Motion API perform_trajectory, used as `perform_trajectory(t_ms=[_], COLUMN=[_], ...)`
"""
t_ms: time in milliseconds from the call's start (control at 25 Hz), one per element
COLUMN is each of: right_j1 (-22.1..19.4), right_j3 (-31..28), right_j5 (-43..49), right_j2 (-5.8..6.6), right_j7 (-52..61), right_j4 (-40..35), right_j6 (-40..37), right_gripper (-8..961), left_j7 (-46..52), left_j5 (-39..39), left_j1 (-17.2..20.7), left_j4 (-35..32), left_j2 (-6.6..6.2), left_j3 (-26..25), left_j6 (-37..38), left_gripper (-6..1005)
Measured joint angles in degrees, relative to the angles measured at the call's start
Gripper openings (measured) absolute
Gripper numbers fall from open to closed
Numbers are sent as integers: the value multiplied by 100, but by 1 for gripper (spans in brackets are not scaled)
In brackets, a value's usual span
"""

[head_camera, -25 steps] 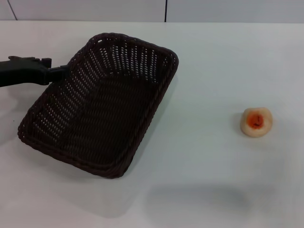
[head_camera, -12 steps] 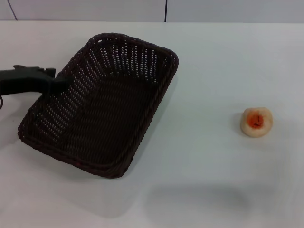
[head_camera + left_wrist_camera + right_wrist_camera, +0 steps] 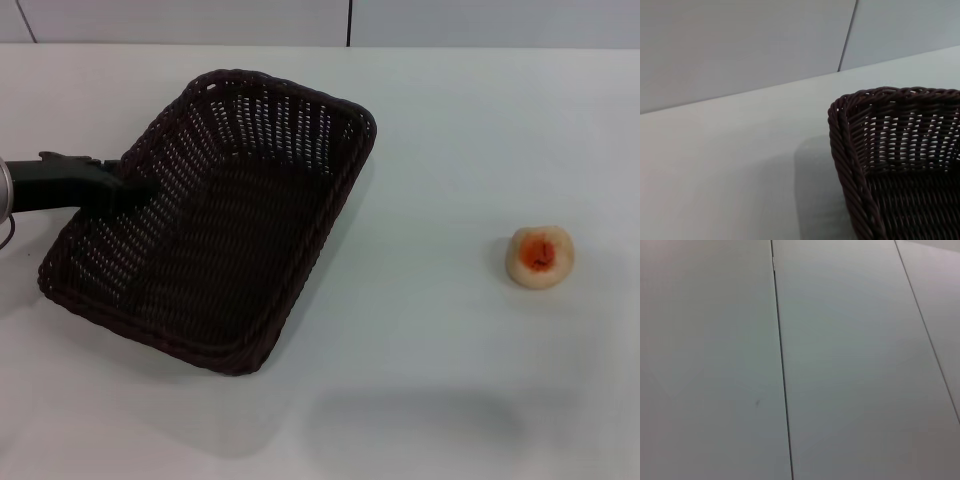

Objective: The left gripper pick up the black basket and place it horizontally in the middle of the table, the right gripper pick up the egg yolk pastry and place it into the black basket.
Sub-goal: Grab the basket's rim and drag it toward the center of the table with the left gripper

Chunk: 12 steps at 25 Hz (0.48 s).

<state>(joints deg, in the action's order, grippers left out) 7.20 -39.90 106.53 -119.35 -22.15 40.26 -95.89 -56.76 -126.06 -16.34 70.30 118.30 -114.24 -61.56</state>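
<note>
Black basket (image 3: 215, 225) sits skewed on the bench's (image 3: 430, 120) left half, one corner toward the far edge. Left hand (image 3: 135, 182) at its left long rim, tips over the braid; whether it grips, cannot tell. Egg yolk pastry (image 3: 540, 257) well apart, toward the right edge. Right hand out of sight. Risk: a one-sided rim hold lets the basket tilt or slip during turning.

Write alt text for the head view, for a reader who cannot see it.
A large, dark woven wicker basket sits at an angle on the left of a plain white table, with the black left gripper reaching to its left rim. A small round cream pastry with an orange-red centre lies apart on the right.
</note>
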Motion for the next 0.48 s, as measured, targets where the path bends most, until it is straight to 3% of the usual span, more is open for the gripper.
perform_trajectory(t_ms=[160,480], right_j1=[-7,-34], right_j3=[0,0], right_j5=[0,-4], right_j2=[0,4], right_j7=[0,0], right_j4=[0,0], right_j6=[1,1], right_gripper=[499,499], left_j7=[-5,5], left_j5=[24,28], left_j1=[21,46], left_j4=[60,110], left_j2=[9,6], left_j3=[7,140], left_j6=[20,71], left_gripper=[546,332])
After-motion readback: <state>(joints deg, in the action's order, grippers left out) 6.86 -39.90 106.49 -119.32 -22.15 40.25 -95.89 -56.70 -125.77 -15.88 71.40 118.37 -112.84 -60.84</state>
